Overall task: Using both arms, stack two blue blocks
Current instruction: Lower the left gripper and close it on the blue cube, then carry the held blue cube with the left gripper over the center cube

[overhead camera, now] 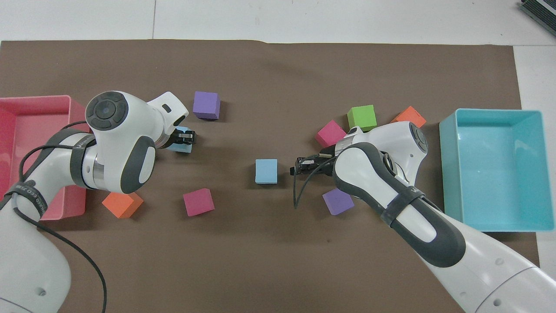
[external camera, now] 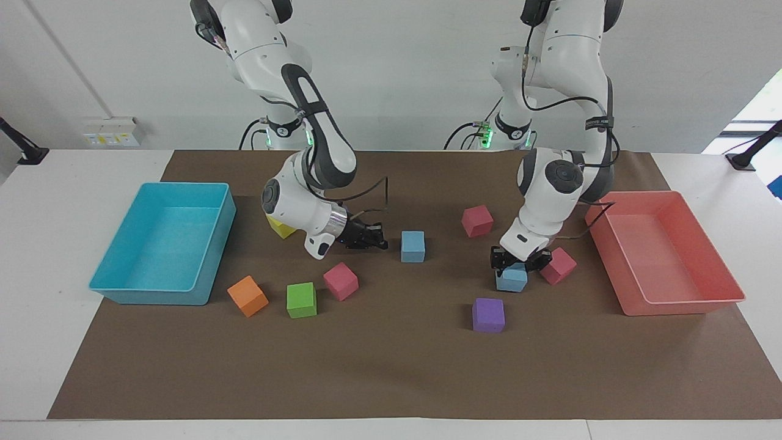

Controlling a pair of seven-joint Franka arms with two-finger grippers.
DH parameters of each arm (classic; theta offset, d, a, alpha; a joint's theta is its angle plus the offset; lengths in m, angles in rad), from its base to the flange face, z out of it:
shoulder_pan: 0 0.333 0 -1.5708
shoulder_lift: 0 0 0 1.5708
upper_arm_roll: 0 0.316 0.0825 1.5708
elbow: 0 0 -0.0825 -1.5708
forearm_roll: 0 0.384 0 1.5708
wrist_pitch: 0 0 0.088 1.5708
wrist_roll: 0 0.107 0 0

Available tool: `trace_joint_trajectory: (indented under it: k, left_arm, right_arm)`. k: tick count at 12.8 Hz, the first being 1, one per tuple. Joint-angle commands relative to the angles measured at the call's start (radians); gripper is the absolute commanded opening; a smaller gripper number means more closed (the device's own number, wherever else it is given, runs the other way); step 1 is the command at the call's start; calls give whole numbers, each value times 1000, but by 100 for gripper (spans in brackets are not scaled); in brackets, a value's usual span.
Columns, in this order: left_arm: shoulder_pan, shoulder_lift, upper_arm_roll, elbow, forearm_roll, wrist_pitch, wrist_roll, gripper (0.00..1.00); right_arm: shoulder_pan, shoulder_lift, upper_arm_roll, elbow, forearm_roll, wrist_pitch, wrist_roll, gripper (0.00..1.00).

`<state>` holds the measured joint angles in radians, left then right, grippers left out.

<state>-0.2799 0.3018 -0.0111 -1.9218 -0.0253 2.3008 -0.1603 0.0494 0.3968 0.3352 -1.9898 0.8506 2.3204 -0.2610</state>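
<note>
One blue block [external camera: 413, 245] lies mid-table, also in the overhead view [overhead camera: 266, 171]. My right gripper [external camera: 380, 241] hangs low beside it, toward the right arm's end, pointing at it without touching; it also shows in the overhead view [overhead camera: 297, 166]. The other blue block [external camera: 512, 281] is toward the left arm's end, partly covered in the overhead view [overhead camera: 182, 146]. My left gripper [external camera: 516, 263] comes down on it from above with fingers on both sides, shut on it, at or barely above the mat.
A turquoise tray [external camera: 122, 287] stands at the right arm's end and a pink tray [external camera: 678, 305] at the left arm's end. A purple cube [external camera: 488, 315] and pink cubes [external camera: 559, 266] [external camera: 477, 220] lie close to the held block. Green [external camera: 301, 299], orange [external camera: 247, 296] and pink [external camera: 340, 281] cubes lie by the right arm.
</note>
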Motion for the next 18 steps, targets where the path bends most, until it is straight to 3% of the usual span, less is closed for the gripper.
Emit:
trace_joint_trajectory:
  k: [1, 4, 7, 11, 18]
  left_arm:
    - [-25, -50, 14, 29, 18, -108, -28, 0]
    - [-96, -50, 10, 69, 99, -164, -198, 0]
    - [-165, -50, 8, 95, 102, -199, -307, 0]
    - [-254, -46, 3, 127, 88, -190, -461, 0]
    - [-341, -20, 0, 181, 13, -182, -554, 0]
  right_arm:
    - [-2, 1, 7, -4, 47, 27, -43, 0]
    - [-2, 1, 8, -3, 47, 27, -43, 0]
    - [-2, 1, 8, -3, 48, 27, -43, 0]
    - [-2, 1, 8, -3, 68, 28, -43, 0]
    - [-2, 1, 8, -1, 70, 27, -43, 0]
